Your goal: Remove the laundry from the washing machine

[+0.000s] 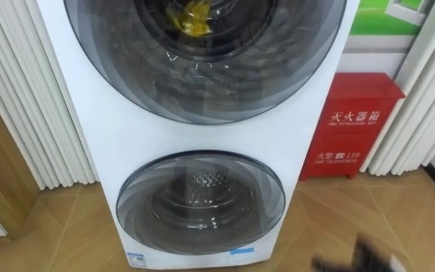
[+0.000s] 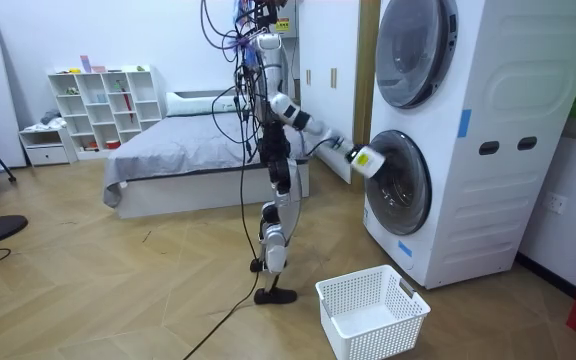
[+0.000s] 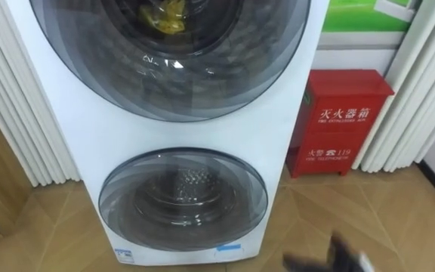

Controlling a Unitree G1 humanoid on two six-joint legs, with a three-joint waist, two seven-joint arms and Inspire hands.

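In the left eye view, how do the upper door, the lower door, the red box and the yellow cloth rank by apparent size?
1. upper door, cut off at the top
2. lower door
3. red box, standing farther back
4. yellow cloth, behind the upper glass

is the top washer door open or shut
Shut: the upper door sits flush on the washing machine, yellow clothes visible behind its glass.
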